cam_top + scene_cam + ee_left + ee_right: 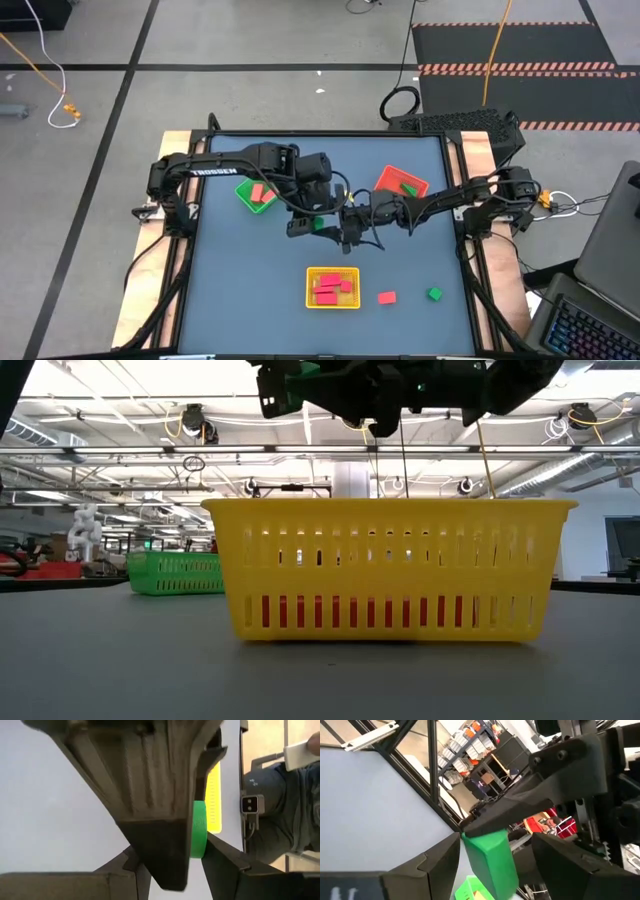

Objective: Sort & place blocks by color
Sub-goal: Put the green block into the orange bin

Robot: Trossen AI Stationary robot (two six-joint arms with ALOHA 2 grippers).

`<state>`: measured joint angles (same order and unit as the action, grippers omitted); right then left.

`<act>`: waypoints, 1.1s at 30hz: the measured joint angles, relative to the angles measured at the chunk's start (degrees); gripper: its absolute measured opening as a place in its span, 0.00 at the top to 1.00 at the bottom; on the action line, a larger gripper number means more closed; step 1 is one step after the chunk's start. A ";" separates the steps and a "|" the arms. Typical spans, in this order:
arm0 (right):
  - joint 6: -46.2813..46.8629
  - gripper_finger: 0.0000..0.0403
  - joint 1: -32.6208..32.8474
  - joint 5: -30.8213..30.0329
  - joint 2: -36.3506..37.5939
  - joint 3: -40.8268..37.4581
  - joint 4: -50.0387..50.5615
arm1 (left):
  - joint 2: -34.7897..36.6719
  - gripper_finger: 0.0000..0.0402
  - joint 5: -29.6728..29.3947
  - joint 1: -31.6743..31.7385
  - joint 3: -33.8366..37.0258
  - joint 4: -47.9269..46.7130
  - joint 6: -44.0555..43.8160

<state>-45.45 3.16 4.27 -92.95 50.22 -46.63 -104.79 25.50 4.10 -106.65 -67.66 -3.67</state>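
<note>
Both arms meet over the middle of the blue-grey bench [240, 290], raised above it. The left hand [318, 224] is clamped on a green block [198, 830] — the left wrist view shows the block pinched between its two dark fingers [160, 845]. The right hand [347, 231] sits just beside it; from the right wrist view the same green block [492, 857] hangs in front of its fingers [435, 857], which stand apart and do not touch it.

The yellow basket [332, 287] stands near the front edge, with several red and pink blocks [330, 288] lying in it; in the low view red shows through the slots of the basket's wall [390, 570]. On the bare bench to its right lie a loose red block [387, 297] and, a little farther right, a loose green block [434, 294] — apart from each other.

The green basket [257, 195] sits under the left arm and holds two red blocks [262, 192]. The red basket [401, 183] sits toward the far right and holds a green block [408, 188].
</note>
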 joint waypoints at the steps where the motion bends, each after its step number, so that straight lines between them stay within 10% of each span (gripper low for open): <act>1: 0.00 0.40 0.00 -0.06 0.00 0.00 -0.09 | 0.00 0.64 0.02 0.08 0.00 0.24 -0.23; 8: 1.21 0.48 0.02 0.04 0.00 0.00 -0.19 | 0.00 0.64 0.01 0.42 0.02 0.57 -1.23; 16: -2.02 0.81 0.13 -0.09 0.03 0.02 1.34 | 0.02 0.64 0.84 0.53 0.08 1.71 -1.39; 33: -2.85 0.80 -0.50 -18.13 0.87 0.02 13.43 | 10.25 0.50 -13.03 6.07 0.08 -1.71 3.57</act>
<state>-48.30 2.66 -13.85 -92.08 50.24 -33.20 -94.54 12.46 10.17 -106.57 -69.37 -0.10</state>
